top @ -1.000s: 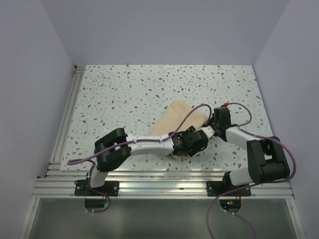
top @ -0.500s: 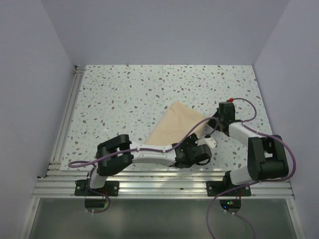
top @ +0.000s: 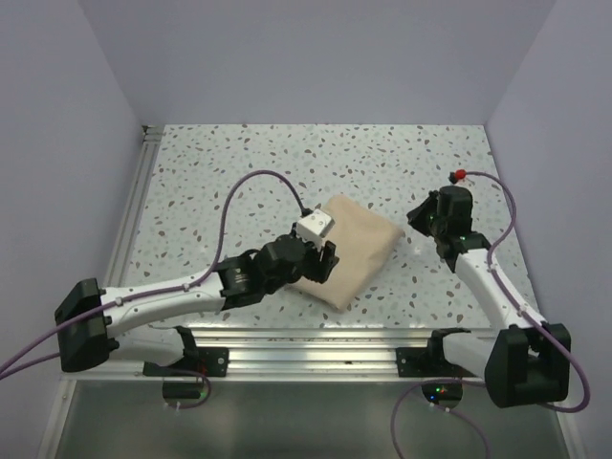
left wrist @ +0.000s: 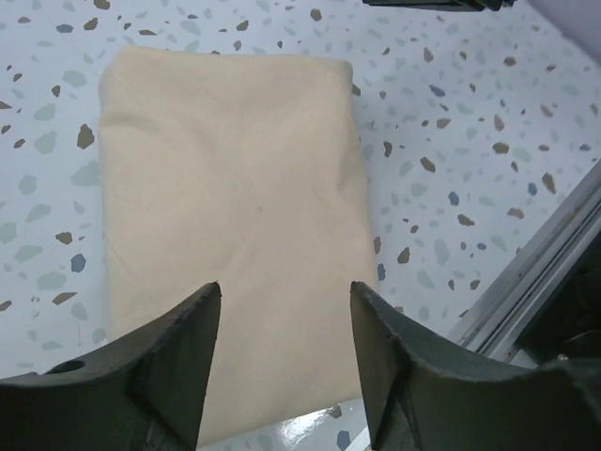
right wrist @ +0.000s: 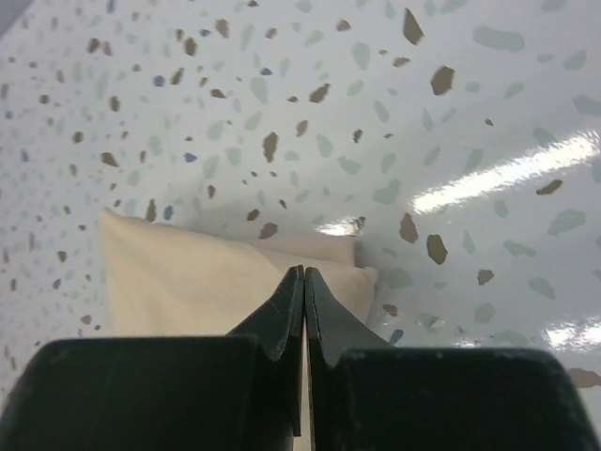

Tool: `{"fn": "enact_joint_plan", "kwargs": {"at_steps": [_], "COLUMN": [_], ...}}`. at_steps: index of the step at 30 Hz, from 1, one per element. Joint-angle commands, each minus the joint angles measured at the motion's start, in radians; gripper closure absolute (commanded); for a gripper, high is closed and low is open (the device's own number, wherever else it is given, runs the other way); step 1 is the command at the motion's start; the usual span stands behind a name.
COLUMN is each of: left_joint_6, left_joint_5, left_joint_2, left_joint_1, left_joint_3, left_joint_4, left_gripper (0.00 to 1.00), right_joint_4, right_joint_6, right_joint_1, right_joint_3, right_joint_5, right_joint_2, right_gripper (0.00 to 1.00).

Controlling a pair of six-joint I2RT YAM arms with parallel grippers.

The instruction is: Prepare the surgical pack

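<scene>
The beige-tan wrap [top: 349, 247] lies folded into a closed rectangular bundle on the speckled table, right of centre. No steel tray, tools or sachets show. My left gripper [top: 323, 260] hangs over the bundle's near left part, open and empty. In the left wrist view the wrap [left wrist: 235, 178] fills the middle and the gripper [left wrist: 285, 301] stands apart above it. My right gripper [top: 419, 218] is just right of the bundle, shut and empty. In the right wrist view its tips [right wrist: 303, 274] are pressed together above the wrap's end [right wrist: 178, 272].
An aluminium rail runs along the table's near edge [top: 316, 335] and left edge [top: 129, 229]; it also shows in the left wrist view [left wrist: 549, 249]. Lilac walls close the back and both sides. Purple cables trail from both arms.
Both arms have drawn off the wrap's near right corner: the left swung back to the left, the right lifted away to the right. The wrap now lies as a neat folded rectangle.
</scene>
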Motion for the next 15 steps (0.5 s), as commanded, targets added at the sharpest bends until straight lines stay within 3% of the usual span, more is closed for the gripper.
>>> {"fn": "enact_joint_plan", "kwargs": {"at_steps": [1, 5, 9, 12, 15], "left_joint_6": [-0.059, -0.065, -0.091, -0.107, -0.122], "left_joint_5": [0.208, 0.273, 0.341, 0.379, 0.404], "left_joint_2": [-0.057, -0.012, 0.016, 0.047, 0.071], "left_joint_1": [0.046, 0.051, 0.06, 0.071, 0.08], "left_joint_3": [-0.104, -0.103, -0.14, -0.161, -0.19], "left_joint_4": [0.197, 0.249, 0.345, 0.397, 0.462], "left_gripper": [0.42, 0.54, 0.64, 0.74, 0.77], "right_joint_4": [0.081, 0.247, 0.431, 0.491, 0.53], "right_joint_6": [-0.019, 0.047, 0.142, 0.158, 0.173], "right_joint_1": [-0.001, 0.001, 0.031, 0.093, 0.159], "right_joint_3": [0.039, 0.074, 0.094, 0.136, 0.183], "right_joint_5": [-0.129, -0.411, -0.57, -0.592, -0.59], "right_joint_2": [-0.05, 0.06, 0.199, 0.285, 0.379], "right_gripper": [1.0, 1.0, 1.0, 1.0, 1.0]}}
